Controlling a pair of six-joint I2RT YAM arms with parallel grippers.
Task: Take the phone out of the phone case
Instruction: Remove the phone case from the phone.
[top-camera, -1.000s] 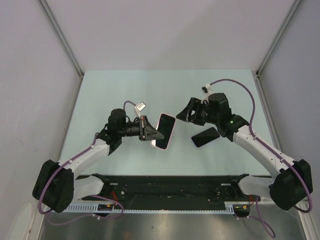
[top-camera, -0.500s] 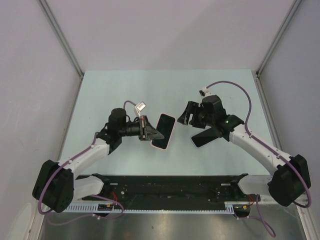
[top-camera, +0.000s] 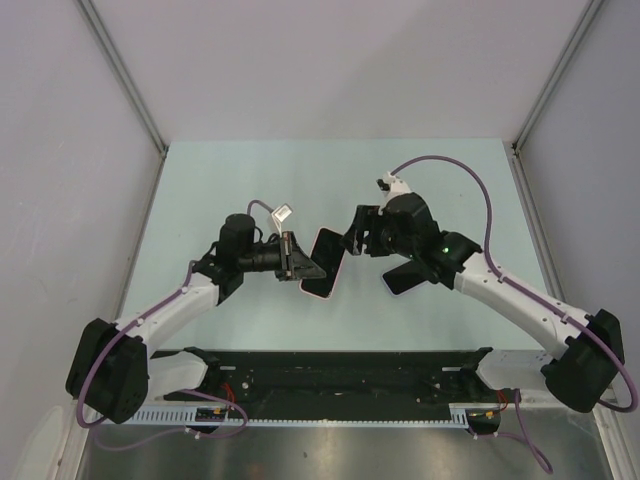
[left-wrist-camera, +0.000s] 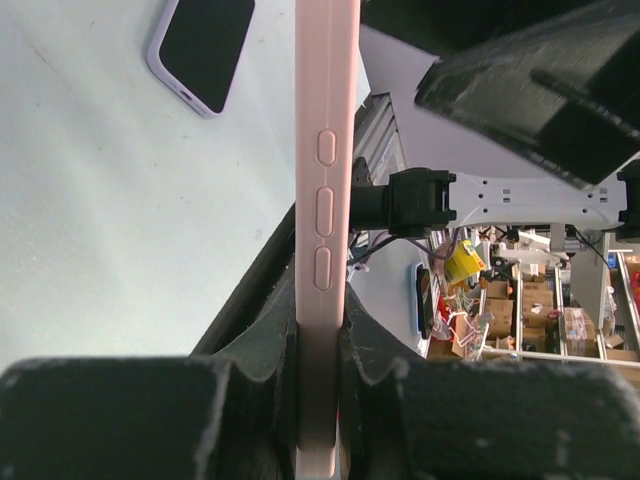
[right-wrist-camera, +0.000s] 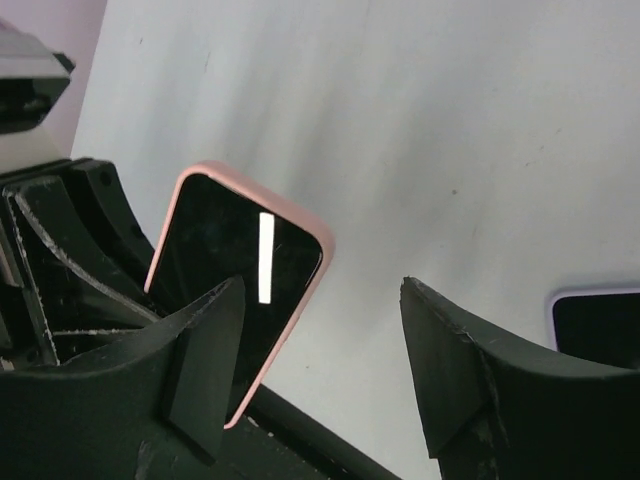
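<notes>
Moved: right gripper (top-camera: 352, 238) has come closer to the phone case (top-camera: 325, 262), jaws apart, empty.
Holder: left gripper (top-camera: 300, 262) clamped on the case's long side.
Case contents: phone (right-wrist-camera: 235, 270), dark screen.
Right of case: second phone (top-camera: 410, 275), flat on table (top-camera: 250, 180).

A smooth, matt pink case (left-wrist-camera: 325, 200), seemingly soft plastic, frames a glossy black screen (right-wrist-camera: 222, 250) catching a streak of light. The black jaws look rough and grainy. The pale table (top-camera: 200, 190) is matt, faintly scuffed.
</notes>
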